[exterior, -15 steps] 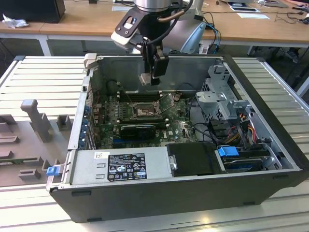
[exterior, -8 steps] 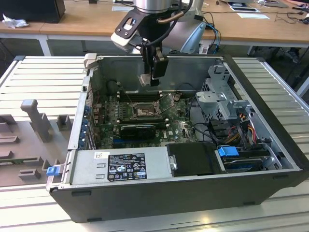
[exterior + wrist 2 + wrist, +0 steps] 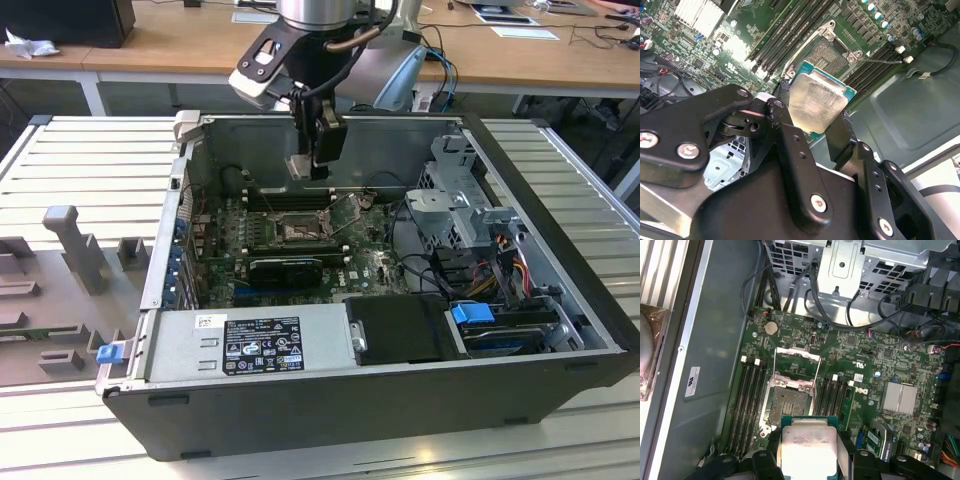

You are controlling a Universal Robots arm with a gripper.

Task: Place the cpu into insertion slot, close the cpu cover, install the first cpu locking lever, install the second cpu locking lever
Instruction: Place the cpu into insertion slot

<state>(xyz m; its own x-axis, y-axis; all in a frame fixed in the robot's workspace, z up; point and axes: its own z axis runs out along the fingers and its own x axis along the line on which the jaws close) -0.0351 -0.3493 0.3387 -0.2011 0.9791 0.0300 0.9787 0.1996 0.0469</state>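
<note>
We log the gripper point(image 3: 815, 112) pinching the cpu point(image 3: 816, 100) by two opposite edges, its silver top showing in both wrist views, held in the air above the motherboard point(image 3: 372, 272) inside the open computer case point(image 3: 300, 400). The cpu hangs near the socket point(image 3: 789, 402) without touching it; the socket lies bare near the board's middle, between the memory slot banks point(image 3: 751, 400). The cpu cover point(image 3: 796, 367) stands swung open at the socket's edge toward the coin battery point(image 3: 771, 328).
</note>
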